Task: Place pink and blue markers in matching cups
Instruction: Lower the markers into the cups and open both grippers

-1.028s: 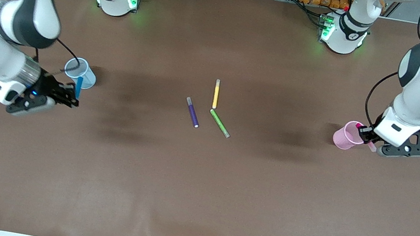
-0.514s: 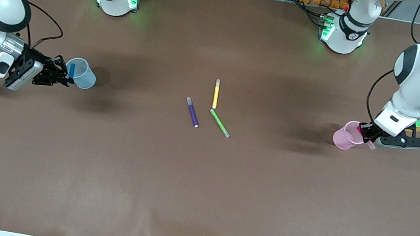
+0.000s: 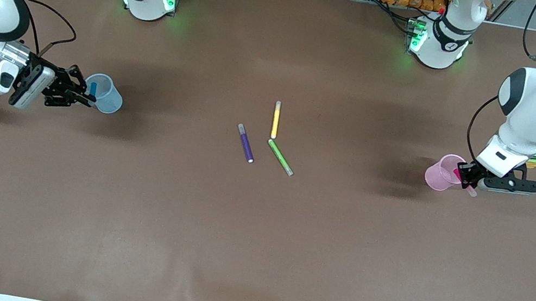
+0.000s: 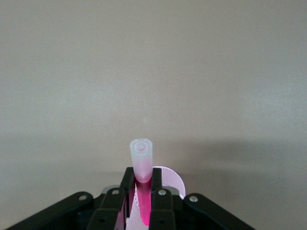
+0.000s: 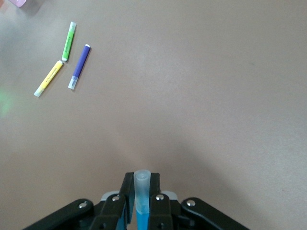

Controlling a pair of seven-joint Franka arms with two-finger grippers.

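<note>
Brown table (image 3: pixel 253 236) and markers show no legible writing.

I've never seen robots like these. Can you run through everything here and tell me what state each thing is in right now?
left gripper: shut on the pink marker, at the pink cup's rim.
right gripper: shut on the blue marker, at the blue cup's rim.
pink cup: upright.
blue cup: upright.
purple pen: lying flat, untouched.
yellow pen: lying flat.
green pen: lying flat.
</note>
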